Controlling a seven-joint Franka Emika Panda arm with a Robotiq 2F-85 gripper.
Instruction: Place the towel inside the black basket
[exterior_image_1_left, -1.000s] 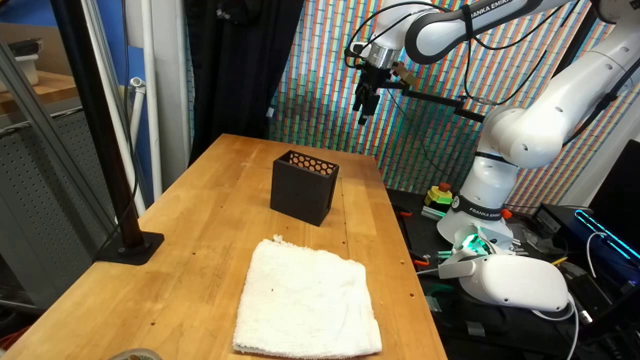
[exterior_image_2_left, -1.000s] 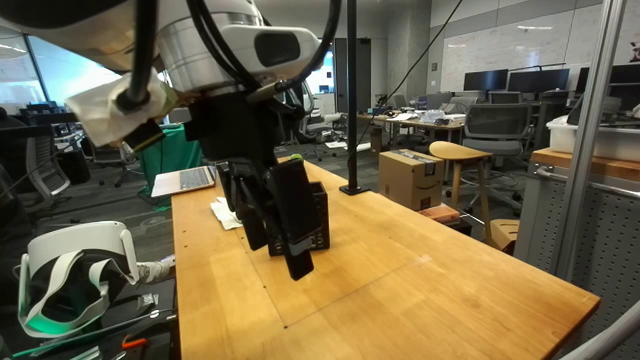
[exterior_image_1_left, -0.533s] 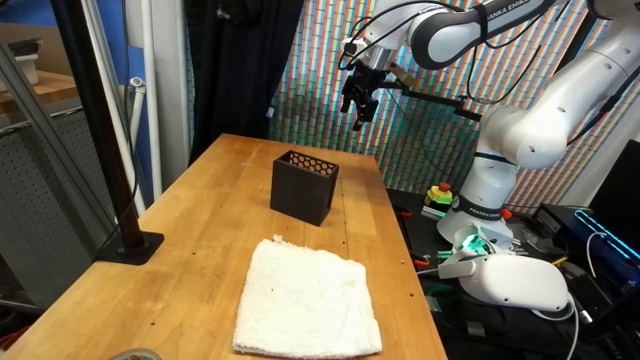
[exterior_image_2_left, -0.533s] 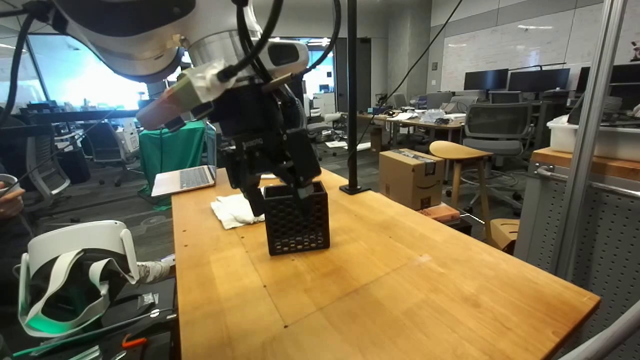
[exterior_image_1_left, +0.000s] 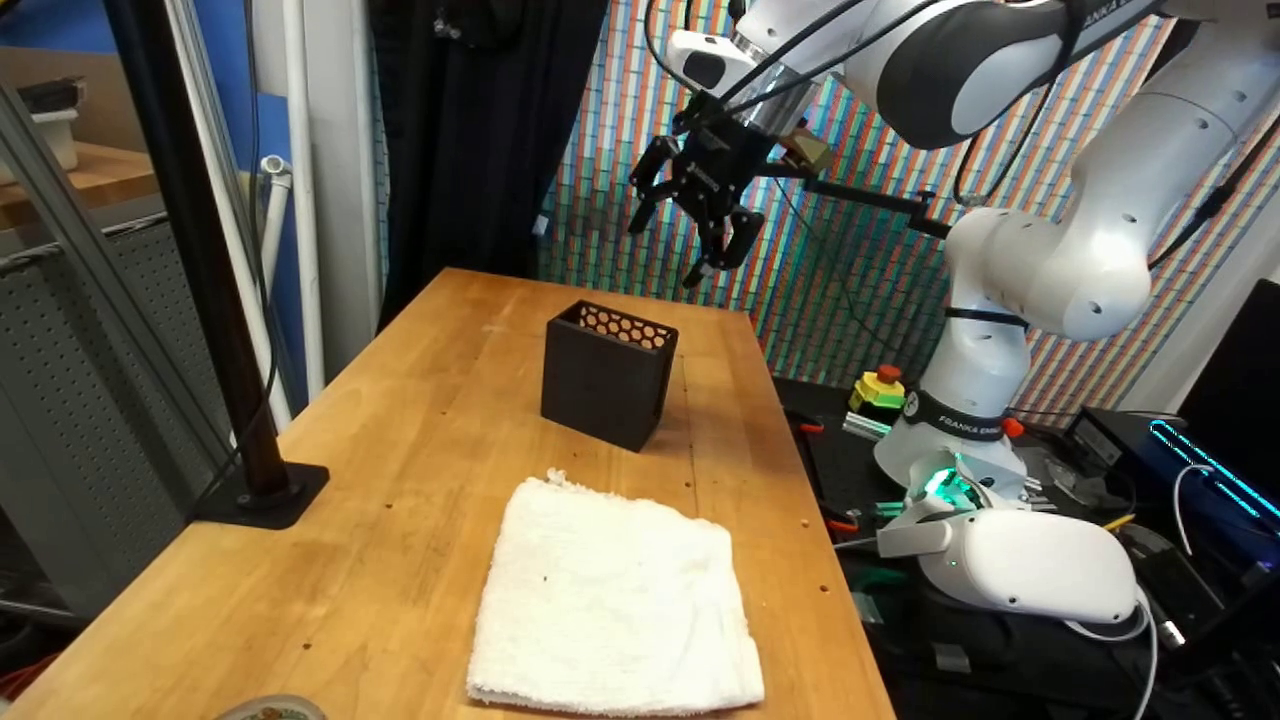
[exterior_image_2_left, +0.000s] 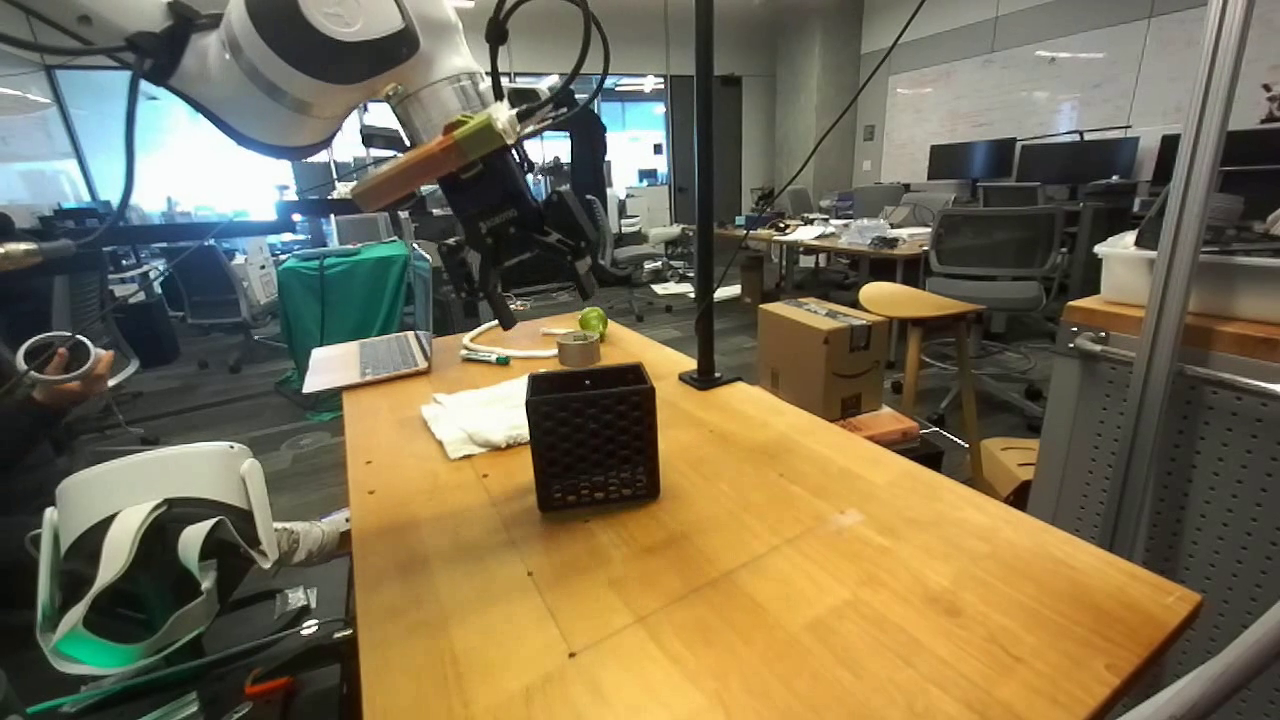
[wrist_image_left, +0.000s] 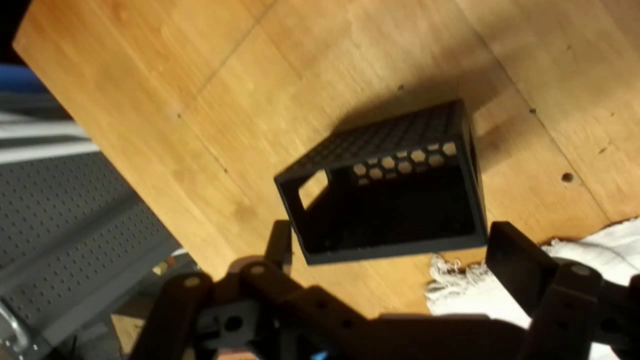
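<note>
The cream-white towel (exterior_image_1_left: 615, 600) lies flat and folded on the wooden table, its near corner frayed. Beside it the black basket (exterior_image_1_left: 605, 390) stands upright, its top uncovered and its inside bare in the wrist view, where its rim (wrist_image_left: 400, 252) shows between my fingertips. My gripper (exterior_image_1_left: 665, 252) hangs tilted in the air, well above the table, with its jaws spread wide and holding nothing. In an exterior view the gripper (exterior_image_2_left: 546, 306) appears above and behind the basket (exterior_image_2_left: 592, 440), which partly hides the towel (exterior_image_2_left: 478, 418). Only the towel's corner (wrist_image_left: 480, 295) shows past my right finger in the wrist view.
A tape roll (exterior_image_2_left: 578, 348), a green round object (exterior_image_2_left: 593, 321), a marker (exterior_image_2_left: 485, 357) and a laptop (exterior_image_2_left: 368, 360) sit toward the table's far end. A black pole's base (exterior_image_1_left: 262, 497) stands at the table edge. A white headset (exterior_image_1_left: 1020, 565) lies beside the table.
My gripper has swung away from the table end near the robot toward the basket and towel side, tilting as it went, and its jaws stay wide. Towel and basket have not moved.
</note>
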